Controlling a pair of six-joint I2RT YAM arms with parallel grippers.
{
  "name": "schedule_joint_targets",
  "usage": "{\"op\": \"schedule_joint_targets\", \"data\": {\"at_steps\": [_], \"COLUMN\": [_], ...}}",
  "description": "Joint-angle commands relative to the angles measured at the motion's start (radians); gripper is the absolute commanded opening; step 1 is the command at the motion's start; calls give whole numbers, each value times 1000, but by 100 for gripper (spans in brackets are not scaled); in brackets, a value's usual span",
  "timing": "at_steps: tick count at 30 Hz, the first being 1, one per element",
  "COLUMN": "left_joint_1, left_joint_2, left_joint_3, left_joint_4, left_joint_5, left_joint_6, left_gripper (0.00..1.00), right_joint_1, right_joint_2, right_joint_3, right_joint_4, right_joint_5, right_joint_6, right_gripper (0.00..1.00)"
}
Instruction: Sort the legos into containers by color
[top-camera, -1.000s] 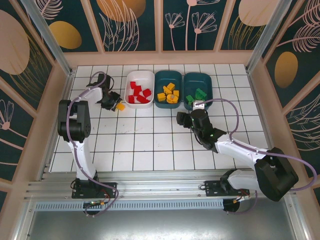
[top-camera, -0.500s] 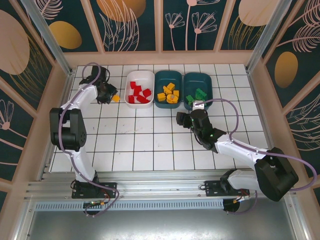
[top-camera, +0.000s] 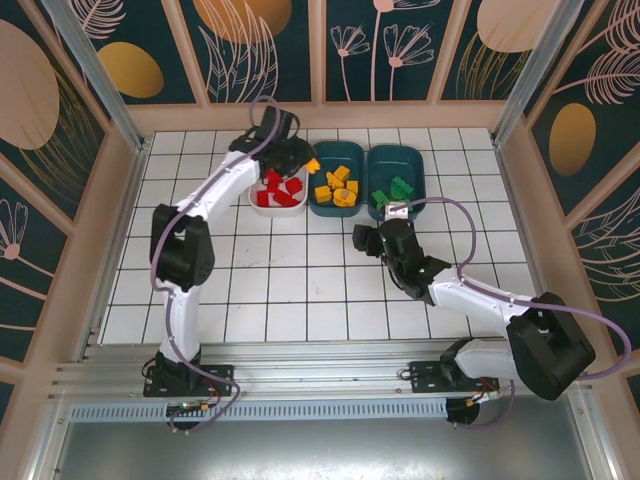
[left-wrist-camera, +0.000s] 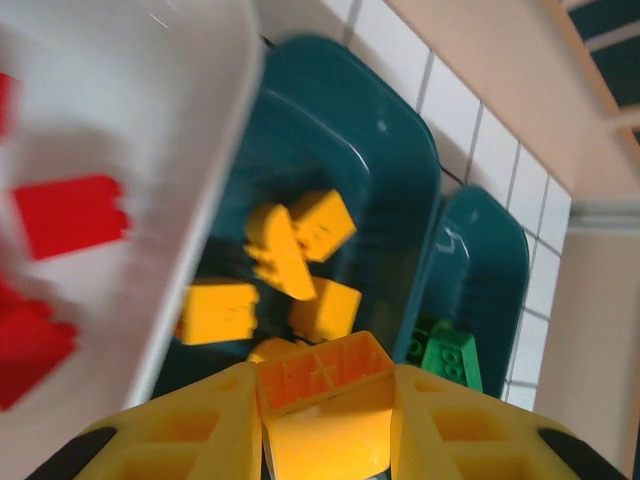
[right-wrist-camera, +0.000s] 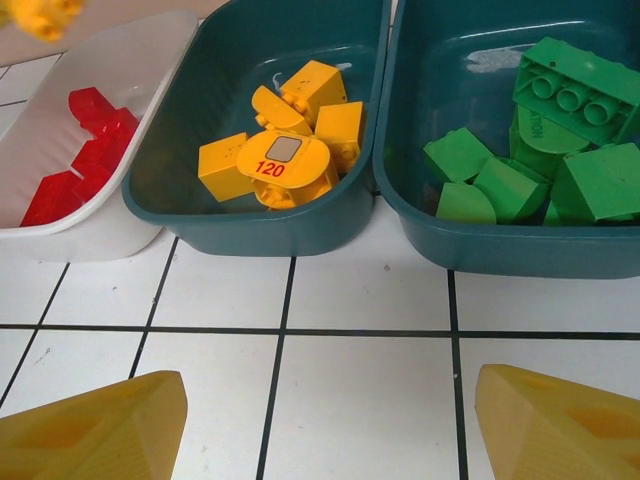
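Observation:
My left gripper (top-camera: 306, 160) is shut on a yellow-orange lego (left-wrist-camera: 320, 372) and hangs over the far edge where the white container (top-camera: 282, 147) meets the middle teal container (top-camera: 337, 148). Below it lie yellow-orange legos (left-wrist-camera: 290, 250) in the middle teal container (left-wrist-camera: 330, 120), red legos (right-wrist-camera: 85, 140) in the white one (right-wrist-camera: 130, 70), and green legos (right-wrist-camera: 560, 140) in the right teal container (right-wrist-camera: 480, 245). My right gripper (right-wrist-camera: 330, 420) is open over bare tiles just in front of the two teal containers, with nothing between its fingers.
The three containers stand side by side at the back of the white tiled floor (top-camera: 300, 270). A wooden wall runs close behind them (top-camera: 320, 115). The right arm stretches from the lower right towards the right teal container (top-camera: 395, 152).
The left arm has swung right from beside the white container, over it, to the edge of the middle teal one, carrying the yellow-orange lego. The right arm has stayed still.

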Motion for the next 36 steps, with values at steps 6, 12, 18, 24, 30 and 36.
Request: {"op": "schedule_joint_targets", "data": {"at_steps": [6,12,18,24,30,36], "left_joint_1": [-24,-26,-26,-26,-26,-24], "left_joint_2": [195,183,-156,-725,-1136,-1354], "left_joint_3": [220,342,32,-623,-1223,-1735], "left_joint_4": [5,-44,67,403,785,1344], "left_joint_5": [136,123,10,-354,-705,-767], "left_joint_6": [68,168,341,381,470,943], "left_gripper": [50,83,98,98,98,98], "right_joint_1": [-72,-83,-50,33,-28,-194], "right_joint_2": [-22,-73,-199,-311,-159,-179], "right_joint_3": [-17,-4,97,151,233,-26], "right_joint_4": [52,27,-53,55,-14,408], "right_joint_5": [5,57,60,-8,26,-281], "right_joint_6": [21,23,-51,-161,-219,-533], "right_gripper": [80,88,99,99,99,99]}}
